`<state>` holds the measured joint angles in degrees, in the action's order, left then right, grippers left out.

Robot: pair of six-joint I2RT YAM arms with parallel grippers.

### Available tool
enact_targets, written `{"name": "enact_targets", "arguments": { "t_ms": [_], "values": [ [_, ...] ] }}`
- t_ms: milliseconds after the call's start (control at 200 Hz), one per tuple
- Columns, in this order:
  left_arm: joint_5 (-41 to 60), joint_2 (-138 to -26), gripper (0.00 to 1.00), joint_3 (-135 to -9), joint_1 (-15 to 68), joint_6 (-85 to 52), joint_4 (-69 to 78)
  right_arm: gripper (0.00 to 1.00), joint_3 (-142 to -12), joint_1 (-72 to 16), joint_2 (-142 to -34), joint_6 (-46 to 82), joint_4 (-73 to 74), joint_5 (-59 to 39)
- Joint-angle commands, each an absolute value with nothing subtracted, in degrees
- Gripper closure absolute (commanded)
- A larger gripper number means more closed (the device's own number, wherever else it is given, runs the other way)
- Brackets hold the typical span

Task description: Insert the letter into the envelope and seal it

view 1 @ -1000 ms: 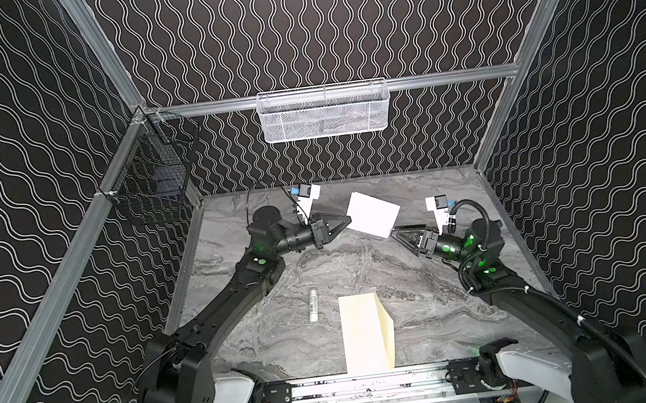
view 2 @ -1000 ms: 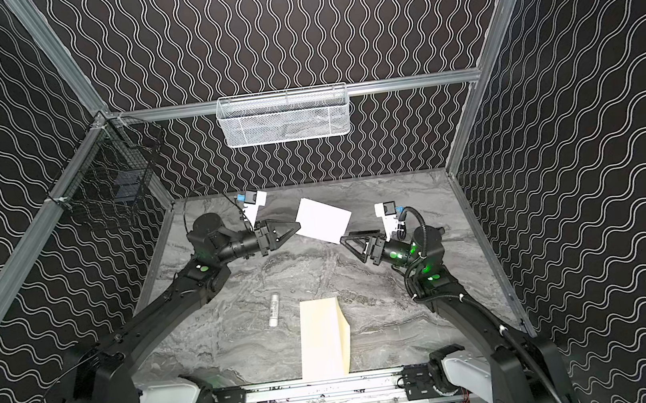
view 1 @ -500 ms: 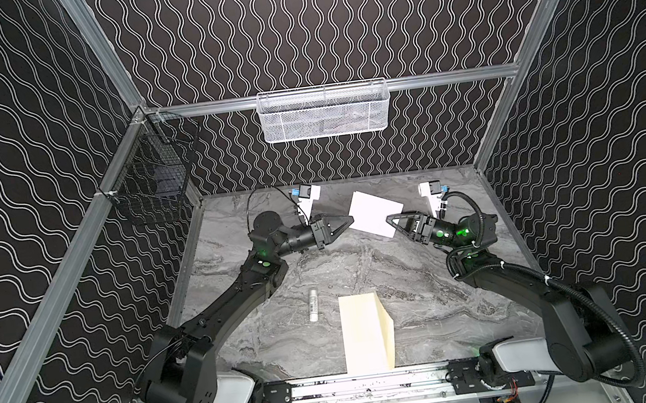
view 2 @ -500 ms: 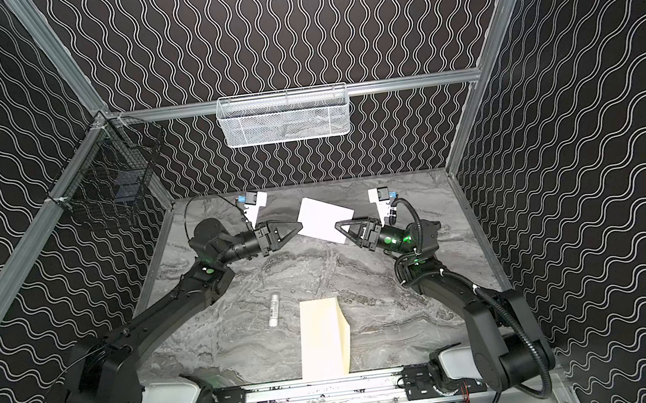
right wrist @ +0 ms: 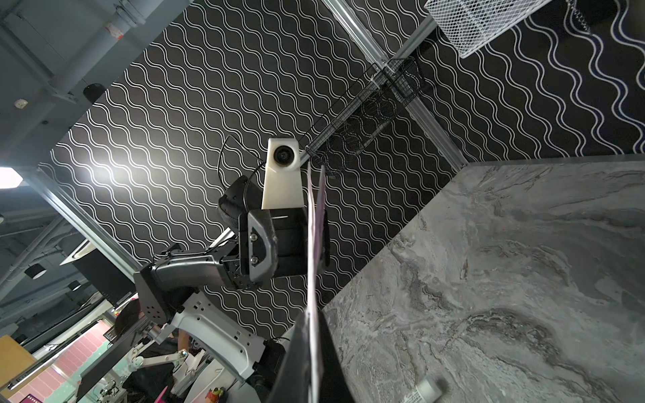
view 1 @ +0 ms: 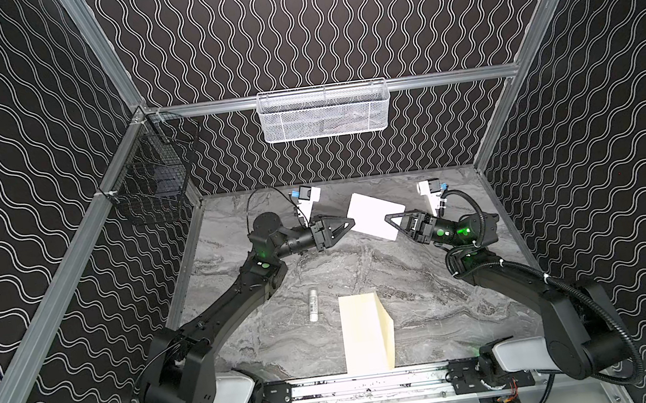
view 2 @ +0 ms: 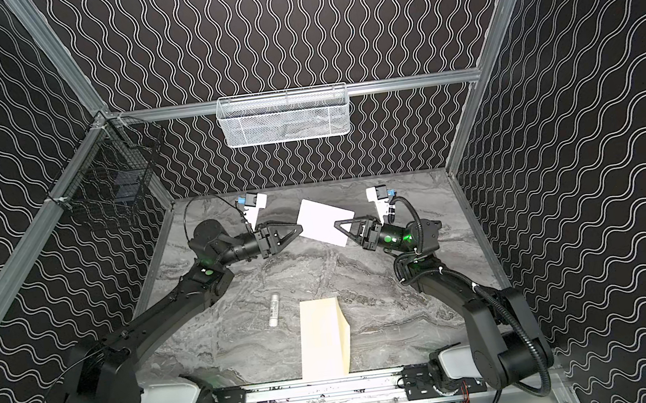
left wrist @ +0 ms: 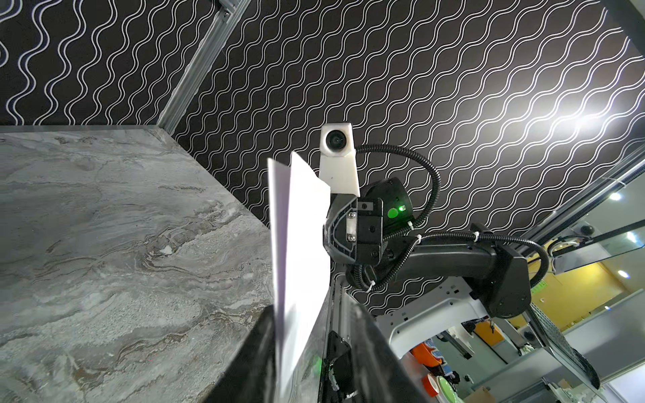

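On the table at 6 o'clock the envelope lay flat. At 12 o'clock the letter hung aloft: light, limp, judged crease-prone; take it by its edges. Your right gripper pinched its 3 o'clock edge; your left gripper stood with jaws spread about the 9 o'clock edge.

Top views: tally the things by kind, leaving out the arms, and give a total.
Sheets: 1 (letter)
Envelopes: 1 (envelope)
Sticks: 1 (white stick)
Wall baskets: 2 (white basket, black basket)
Total: 5
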<state>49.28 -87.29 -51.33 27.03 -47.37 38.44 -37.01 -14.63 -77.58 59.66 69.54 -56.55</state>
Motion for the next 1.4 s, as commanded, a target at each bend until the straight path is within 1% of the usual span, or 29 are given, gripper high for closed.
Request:
{"name": "enact_targets", "arguments": {
  "t_ms": [0,35,150,250,350,400,440,500,591,606,686,771,796,871,981,1026,1106,1156,1196,1396],
  "values": [
    [50.0,-88.7,0.48,-52.5,27.0,-45.3,39.1,1.0,-38.0,-15.4,-77.3,57.2,66.2,-58.4],
    [50.3,-89.3,0.46,-53.1,27.0,-45.3,39.4,1.0,-38.1,-15.7,-77.4,57.0,65.9,-58.7],
    [51.1,-92.0,0.44,-54.9,26.5,-45.3,40.2,1.0,-38.6,-16.3,-78.1,57.0,65.5,-59.9],
    [52.2,-93.6,0.47,-56.1,25.8,-45.7,40.9,1.0,-38.6,-16.4,-78.2,56.7,64.5,-60.4],
    [52.6,-93.8,0.58,-56.7,25.1,-45.5,40.7,1.0,-39.3,-16.4,-78.2,55.1,61.7,-60.8],
    [52.7,-93.5,0.67,-56.6,24.9,-45.4,40.1,1.0,-39.7,-16.4,-78.1,54.2,60.2,-61.1],
    [52.8,-93.3,0.73,-56.5,24.9,-45.3,40.1,1.0,-40.0,-16.4,-78.0,53.6,59.1,-61.0],
    [52.8,-93.2,0.85,-56.4,24.9,-45.3,40.2,1.0,-40.5,-16.4,-77.7,52.4,57.3,-61.0],
    [53.0,-93.5,0.98,-56.0,24.9,-46.6,41.6,1.0,-40.9,-16.4,-77.3,51.4,55.4,-60.7],
    [52.9,-93.5,1.0,-55.9,24.9,-46.8,42.0,0.98,-41.0,-16.4,-77.2,51.4,55.3,-60.6],
    [52.4,-93.4,1.0,-55.0,24.9,-48.3,44.0,0.87,-40.5,-16.5,-76.5,51.3,55.1,-60.2],
    [51.6,-93.0,1.0,-53.9,24.9,-49.4,46.1,0.7,-39.4,-17.4,-75.8,50.9,55.1,-59.2],
    [51.5,-92.9,1.0,-53.8,24.9,-49.9,46.6,0.67,-39.0,-17.8,-75.6,50.6,55.0,-58.8],
    [51.4,-92.8,1.0,-53.4,24.9,-50.9,48.2,0.6,-38.1,-18.7,-75.2,49.8,54.8,-58.5],
    [51.3,-92.1,1.0,-53.1,25.0,-50.5,48.1,0.57,-36.8,-19.2,-75.0,49.2,54.8,-58.2],
    [51.1,-91.9,1.0,-52.9,25.0,-50.3,48.1,0.6,-36.3,-19.4,-75.1,49.0,55.3,-58.1],
    [51.0,-92.0,1.0,-52.5,24.9,-50.7,48.5,0.77,-35.7,-19.4,-75.3,49.9,57.3,-58.5],
    [51.2,-92.2,1.0,-52.5,24.9,-50.9,48.8,0.92,-35.5,-19.4,-75.3,50.1,57.8,-58.8],
    [51.2,-92.2,1.0,-52.4,24.9,-50.8,48.7,1.0,-35.6,-19.4,-75.2,49.9,57.4,-58.9],
    [50.9,-91.6,1.0,-52.1,24.9,-50.3,48.1,1.0,-36.1,-19.4,-73.7,46.7,53.1,-58.5]
  ]
}}
